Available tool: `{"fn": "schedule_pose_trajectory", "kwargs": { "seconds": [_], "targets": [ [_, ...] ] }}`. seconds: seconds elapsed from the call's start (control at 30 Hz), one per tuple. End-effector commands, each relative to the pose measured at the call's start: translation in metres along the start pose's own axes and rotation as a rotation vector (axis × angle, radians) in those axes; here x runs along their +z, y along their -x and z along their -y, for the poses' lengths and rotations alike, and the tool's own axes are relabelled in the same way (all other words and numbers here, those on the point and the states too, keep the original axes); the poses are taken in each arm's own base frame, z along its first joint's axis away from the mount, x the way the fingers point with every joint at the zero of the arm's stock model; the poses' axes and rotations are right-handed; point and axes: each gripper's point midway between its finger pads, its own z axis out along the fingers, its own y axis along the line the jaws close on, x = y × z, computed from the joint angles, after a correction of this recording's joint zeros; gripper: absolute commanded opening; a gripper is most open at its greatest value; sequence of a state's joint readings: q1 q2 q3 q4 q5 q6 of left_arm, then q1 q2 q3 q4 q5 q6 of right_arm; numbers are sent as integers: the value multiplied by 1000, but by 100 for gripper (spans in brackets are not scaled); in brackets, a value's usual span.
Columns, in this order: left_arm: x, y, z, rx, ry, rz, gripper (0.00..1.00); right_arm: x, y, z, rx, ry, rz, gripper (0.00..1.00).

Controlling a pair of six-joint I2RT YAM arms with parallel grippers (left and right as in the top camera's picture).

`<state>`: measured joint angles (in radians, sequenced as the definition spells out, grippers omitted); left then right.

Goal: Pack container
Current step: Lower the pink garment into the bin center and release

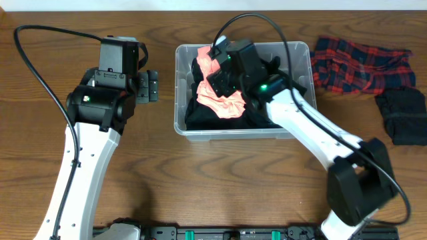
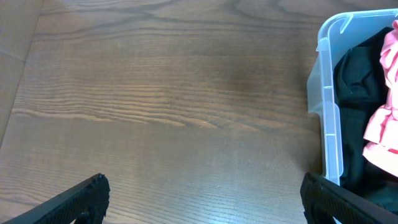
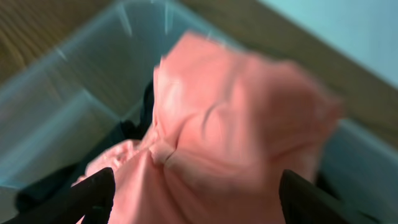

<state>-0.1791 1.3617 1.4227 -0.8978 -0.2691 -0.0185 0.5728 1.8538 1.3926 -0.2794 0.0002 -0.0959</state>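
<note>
Inside container (image 1: 179,93), wrist view alone shows right gripper (image 3: 199,186) spread, perhaps brushing pink cloth (image 3: 236,112); left gripper (image 2: 205,186) gapes.

Blurred pink cloth (image 3: 230,124) over container (image 3: 74,87) interior

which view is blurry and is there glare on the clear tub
right wrist view: the pink cloth and the container walls are smeared and soft; left wrist view: sharp, the table grain and container rim crisp; overhead view: sharp, evenly lit, no strong glare on the container
</note>
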Motion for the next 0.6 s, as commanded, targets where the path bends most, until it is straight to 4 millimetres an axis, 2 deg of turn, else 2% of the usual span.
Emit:
{"fn": "schedule_pose_trajectory", "kwargs": {
  "seconds": [0.0,0.17,0.27,0.33,0.43,0.57],
  "targets": [
    [-4,5,-5,2,14,14,98,27,-24,-10,-25,10,-73,81],
    [-4,5,-5,2,14,14,98,50,-59,-14,8,18,-175,81],
    [-4,5,-5,2,14,14,98,50,-63,-14,17,18,-189,82],
    [-4,5,-5,2,14,14,98,45,-56,-14,16,17,-172,84],
    [-4,5,-5,2,14,14,98,27,-34,-11,12,12,-113,86],
    [-4,5,-5,2,14,14,98,-13,4,4,19,-47,-12,90]
  ]
}}
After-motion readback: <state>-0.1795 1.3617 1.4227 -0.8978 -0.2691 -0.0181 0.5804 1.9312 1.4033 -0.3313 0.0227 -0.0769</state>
